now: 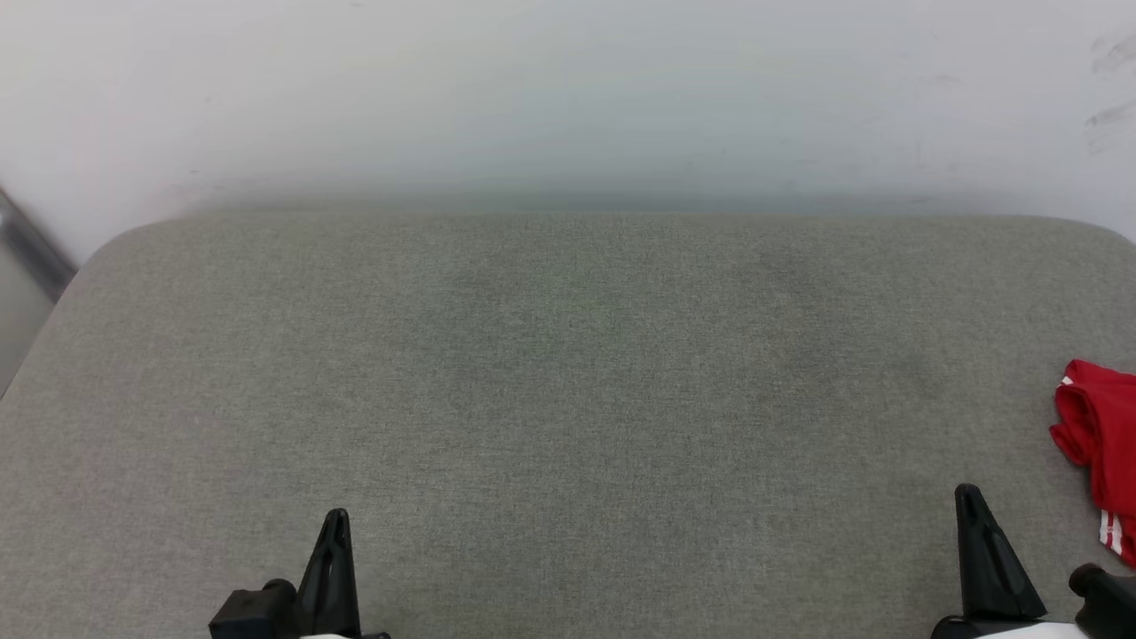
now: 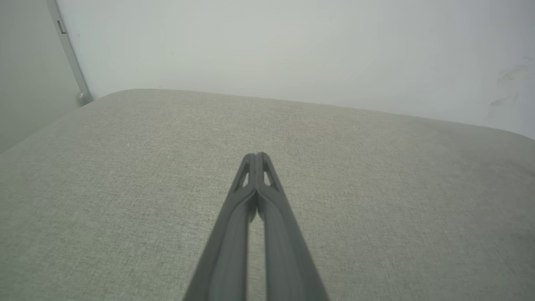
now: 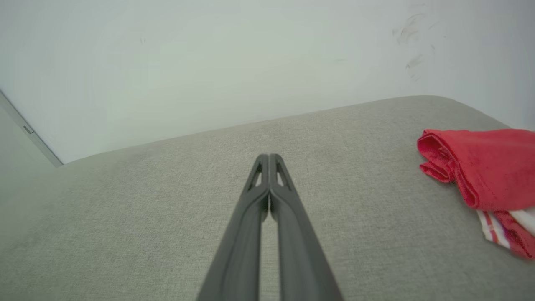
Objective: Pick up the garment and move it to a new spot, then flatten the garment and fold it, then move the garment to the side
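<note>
red garment (image 1: pixel 1100 417): folded at 3 o'clock on the grey table (image 1: pixel 568 373)
handling: likely soft, light, floppy; pinch a raised fold
left fingers (image 2: pixel 230 242): pressed together, empty
right fingers (image 3: pixel 242 242): pressed together, empty

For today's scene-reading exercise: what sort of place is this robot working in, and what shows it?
Probably a bare indoor test room: a plain grey fabric-covered surface set against a scuffed white wall, with a red garment folded at its right edge.
</note>
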`<state>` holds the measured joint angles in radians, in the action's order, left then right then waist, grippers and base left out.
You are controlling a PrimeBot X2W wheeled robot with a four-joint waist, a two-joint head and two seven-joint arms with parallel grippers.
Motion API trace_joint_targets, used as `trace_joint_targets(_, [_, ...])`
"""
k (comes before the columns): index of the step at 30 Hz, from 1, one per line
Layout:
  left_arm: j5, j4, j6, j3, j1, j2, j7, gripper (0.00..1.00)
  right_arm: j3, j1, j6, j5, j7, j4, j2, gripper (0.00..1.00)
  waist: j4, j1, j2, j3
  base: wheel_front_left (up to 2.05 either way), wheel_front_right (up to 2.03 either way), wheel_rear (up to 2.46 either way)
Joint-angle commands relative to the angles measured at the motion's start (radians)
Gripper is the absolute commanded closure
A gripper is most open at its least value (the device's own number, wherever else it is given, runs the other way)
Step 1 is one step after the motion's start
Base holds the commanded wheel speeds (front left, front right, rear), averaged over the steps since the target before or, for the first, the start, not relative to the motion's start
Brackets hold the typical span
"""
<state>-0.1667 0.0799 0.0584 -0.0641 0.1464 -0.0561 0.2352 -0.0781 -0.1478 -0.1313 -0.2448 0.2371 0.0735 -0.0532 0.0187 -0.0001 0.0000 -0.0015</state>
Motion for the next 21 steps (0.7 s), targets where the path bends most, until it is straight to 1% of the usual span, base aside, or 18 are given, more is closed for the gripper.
trace_joint_targets(1, [-0.056, -0.008, -0.008, 0.006, -0.027, -0.006, -0.008, 1.0, 0.002, 0.025, 0.0, -0.056, -0.008, -0.007, -0.005, 1.0, 0.0, 0.0001, 0.0, 0.0, 0.0, 0.0, 0.0])
trace_joint_targets(9, [-0.221, 0.015, -0.03, 0.016, -0.056, -0.013, -0.04, 1.0, 0.005, 0.054, 0.0, -0.21, -0.041, 0.013, -0.011, 1.0, -0.002, 0.0001, 0.0, 0.0, 0.0, 0.0, 0.0])
trace_joint_targets(21, [-0.439, 0.044, -0.058, 0.031, -0.092, -0.019, -0.082, 1.0, 0.007, 0.089, 0.0, -0.414, -0.086, 0.039, -0.016, 1.0, -0.003, 0.0001, 0.0, 0.001, 0.0, 0.0, 0.0])
